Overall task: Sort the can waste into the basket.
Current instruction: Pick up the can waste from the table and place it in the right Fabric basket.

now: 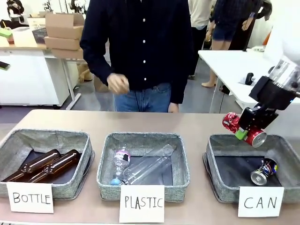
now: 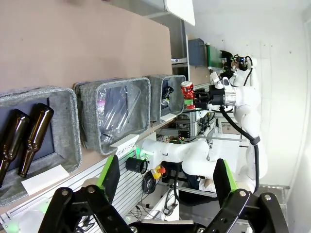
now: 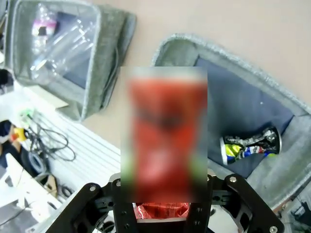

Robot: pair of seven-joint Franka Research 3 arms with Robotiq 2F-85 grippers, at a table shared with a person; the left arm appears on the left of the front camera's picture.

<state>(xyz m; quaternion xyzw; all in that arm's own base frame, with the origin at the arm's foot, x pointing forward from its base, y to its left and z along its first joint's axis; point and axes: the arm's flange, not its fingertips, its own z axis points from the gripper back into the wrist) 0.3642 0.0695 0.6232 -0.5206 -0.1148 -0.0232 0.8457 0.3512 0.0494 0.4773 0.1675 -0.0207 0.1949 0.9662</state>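
My right gripper [image 1: 245, 130] is shut on the red can [image 1: 243, 130], holding it tilted in the air over the far left rim of the grey basket [image 1: 213, 183] marked "CAN". In the right wrist view the red can [image 3: 164, 141] sits blurred between my fingers, above the basket [image 3: 180, 46]. The crushed silvery can [image 1: 263, 171] lies on the basket's dark bottom, near its front right; the right wrist view has this crushed can [image 3: 250, 145] too. My left gripper [image 2: 167, 182] hangs open, off the table, holding nothing. From there the red can [image 2: 187, 91] shows far off.
The middle basket [image 1: 143, 187] marked "PLASTIC" holds clear plastic bottles [image 1: 140, 166]. The left basket [image 1: 70, 185] marked "BOTTLE" holds two brown glass bottles [image 1: 44, 165]. A person in a dark shirt [image 1: 140, 47] stands at the table's far side, one hand [image 1: 117, 83] raised.
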